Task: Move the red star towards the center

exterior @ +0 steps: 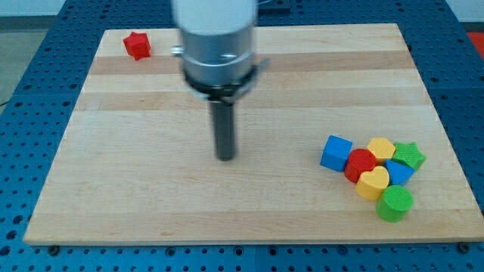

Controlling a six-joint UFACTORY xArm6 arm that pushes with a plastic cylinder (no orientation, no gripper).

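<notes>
The red star (138, 45) lies near the board's top left corner. My tip (225, 157) is near the middle of the wooden board (151, 189), well below and to the right of the red star, touching no block. The arm's grey body hangs above it at the view's top.
A cluster sits at the lower right: a blue cube (336, 153), a red block (361, 165), a yellow block (382, 148), a green star (409, 156), a blue block (400, 173), a yellow heart (372, 183) and a green cylinder (395, 203).
</notes>
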